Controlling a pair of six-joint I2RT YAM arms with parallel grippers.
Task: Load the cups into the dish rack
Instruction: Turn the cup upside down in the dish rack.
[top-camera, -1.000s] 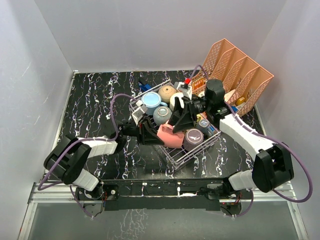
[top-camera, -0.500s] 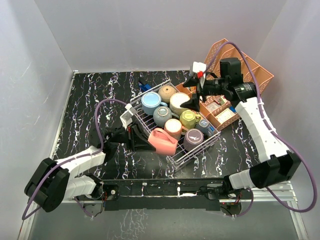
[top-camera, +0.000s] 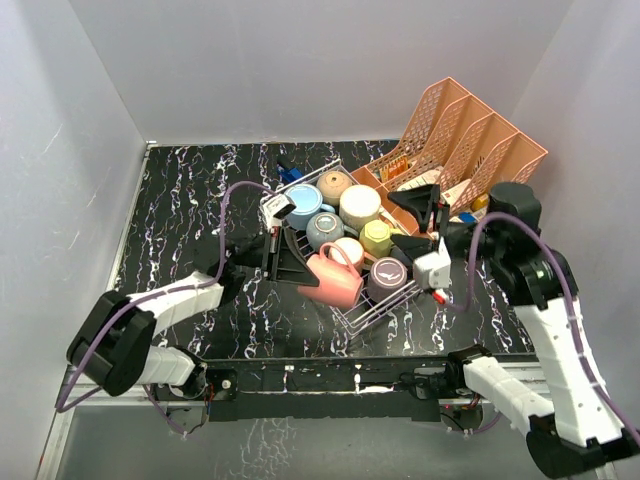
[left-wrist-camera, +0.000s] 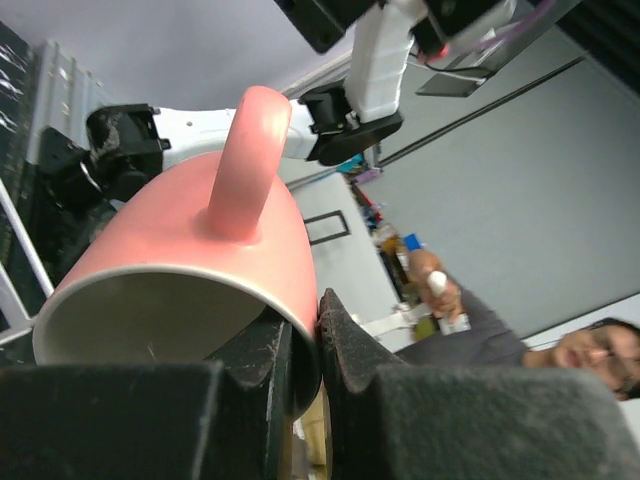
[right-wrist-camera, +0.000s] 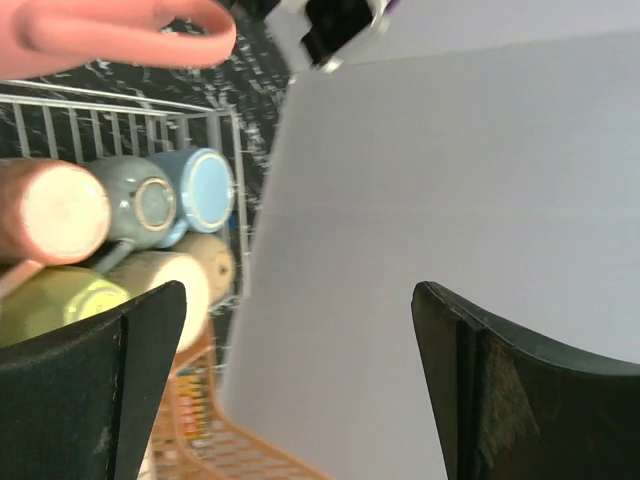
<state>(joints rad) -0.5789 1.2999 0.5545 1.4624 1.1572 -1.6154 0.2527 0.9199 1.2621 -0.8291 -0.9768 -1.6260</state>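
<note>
The wire dish rack (top-camera: 352, 318) sits mid-table and holds several cups: light blue (top-camera: 300, 205), tan (top-camera: 333, 183), cream (top-camera: 360, 205), grey-blue (top-camera: 325, 230), yellow (top-camera: 377, 238) and mauve (top-camera: 388, 277). My left gripper (top-camera: 308, 272) is shut on the rim of a pink mug (top-camera: 335, 285) at the rack's near-left edge. The mug is tilted, handle up. In the left wrist view the fingers (left-wrist-camera: 345, 335) pinch the pink mug's (left-wrist-camera: 190, 255) wall. My right gripper (top-camera: 407, 222) is open and empty over the rack's right side. Its wrist view shows the rack (right-wrist-camera: 120, 110) and several cup bases.
The salmon-pink lattice file organiser (top-camera: 470, 150) stands at the back right, close behind the right gripper, with small items in it. A blue object (top-camera: 285, 168) lies behind the rack. Grey walls close in the table on three sides.
My right gripper has risen and moved across to the rack's right side. The pink mug has turned handle-up in my left gripper.
</note>
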